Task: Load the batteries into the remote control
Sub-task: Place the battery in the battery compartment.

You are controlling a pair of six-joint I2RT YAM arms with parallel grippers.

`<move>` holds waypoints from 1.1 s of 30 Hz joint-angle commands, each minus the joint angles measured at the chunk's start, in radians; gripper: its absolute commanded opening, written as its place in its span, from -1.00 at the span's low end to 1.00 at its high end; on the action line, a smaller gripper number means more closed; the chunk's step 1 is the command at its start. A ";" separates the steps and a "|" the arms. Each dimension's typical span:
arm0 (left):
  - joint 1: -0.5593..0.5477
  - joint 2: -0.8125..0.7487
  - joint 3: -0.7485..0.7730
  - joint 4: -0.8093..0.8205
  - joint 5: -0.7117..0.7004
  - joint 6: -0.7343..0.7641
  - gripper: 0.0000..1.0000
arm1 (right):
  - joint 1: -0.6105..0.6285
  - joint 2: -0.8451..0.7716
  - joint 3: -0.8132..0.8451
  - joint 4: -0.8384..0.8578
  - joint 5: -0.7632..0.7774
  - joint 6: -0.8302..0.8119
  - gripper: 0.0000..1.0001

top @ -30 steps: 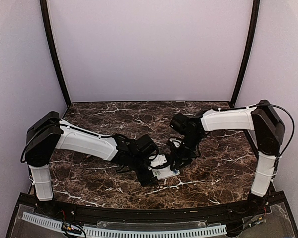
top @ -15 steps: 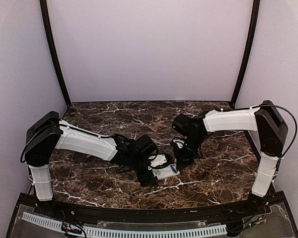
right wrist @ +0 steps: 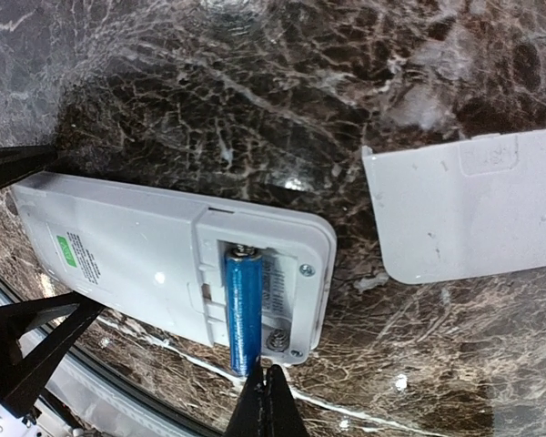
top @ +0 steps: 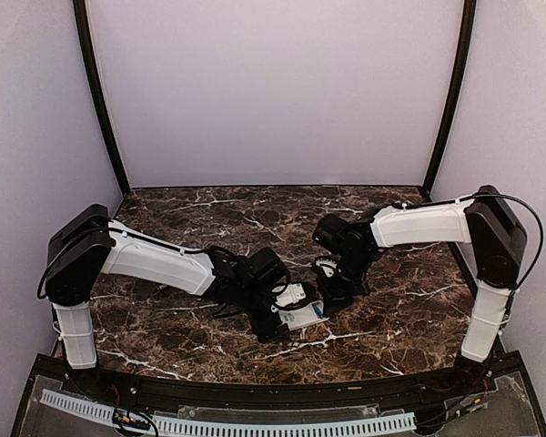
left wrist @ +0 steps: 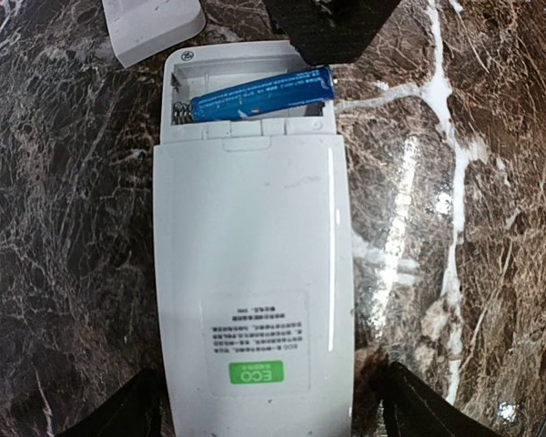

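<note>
The white remote control (left wrist: 255, 273) lies face down on the marble table, its battery bay open at the far end. One blue battery (left wrist: 259, 96) lies slanted in the bay, with one end riding over the bay's edge (right wrist: 244, 309). No second battery is in view. My left gripper (left wrist: 266, 426) straddles the remote's label end, a finger at each side. My right gripper (right wrist: 266, 387) is shut and empty, its tip against the battery's raised end. In the top view the remote (top: 300, 317) sits between the left gripper (top: 280, 317) and the right gripper (top: 328, 302).
The small white cover piece (right wrist: 473, 205) lies flat on the table beside the remote's open end, and also shows in the left wrist view (left wrist: 150, 27). The table's black front rail (top: 273, 391) runs in front of the remote.
My right gripper has drawn back a little to the right off the remote's end, so the blue battery now shows in the top view. The left arm and remote have stayed put.
</note>
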 commanded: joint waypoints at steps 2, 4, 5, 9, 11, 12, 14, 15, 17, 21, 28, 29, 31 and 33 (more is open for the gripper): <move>0.003 0.003 -0.042 -0.063 0.008 0.009 0.65 | 0.016 0.023 0.002 0.021 0.000 0.008 -1.00; 0.003 0.003 -0.042 -0.063 0.007 0.009 0.65 | 0.016 0.025 0.004 0.020 0.001 0.008 -1.00; 0.003 0.003 -0.042 -0.062 0.007 0.008 0.65 | 0.016 0.025 0.006 0.021 0.001 0.006 -1.00; 0.003 0.004 -0.042 -0.063 0.007 0.009 0.66 | 0.016 0.031 0.019 0.015 0.002 0.000 -1.00; 0.003 0.003 -0.043 -0.063 0.008 0.009 0.65 | 0.016 0.029 0.024 0.009 0.007 -0.009 -1.00; 0.004 0.003 -0.043 -0.063 0.008 0.009 0.65 | 0.016 0.027 0.027 0.003 0.017 -0.018 -1.00; 0.006 0.003 -0.044 -0.064 0.011 0.013 0.65 | 0.016 0.017 0.037 -0.016 0.049 -0.061 -1.00; 0.006 0.002 -0.044 -0.065 0.013 0.018 0.65 | 0.014 0.008 0.042 -0.022 0.061 -0.092 -1.00; 0.010 -0.003 -0.050 -0.066 0.018 0.026 0.65 | 0.011 -0.022 0.055 -0.016 0.072 -0.190 -0.93; 0.016 -0.014 -0.068 -0.063 0.019 0.028 0.65 | 0.008 -0.120 0.059 0.032 0.122 -0.371 -0.72; 0.017 -0.049 -0.117 -0.004 0.015 0.023 0.66 | -0.017 -0.429 -0.120 0.329 0.004 -0.742 -0.37; 0.017 -0.053 -0.128 0.002 0.016 0.023 0.66 | -0.018 -0.481 -0.187 0.399 -0.040 -0.847 -0.33; 0.017 -0.065 -0.148 0.034 0.013 0.021 0.66 | -0.018 -0.587 -0.314 0.513 -0.127 -1.006 -0.25; 0.017 -0.080 -0.176 0.067 0.011 0.016 0.66 | -0.017 -0.673 -0.434 0.599 -0.212 -1.184 -0.15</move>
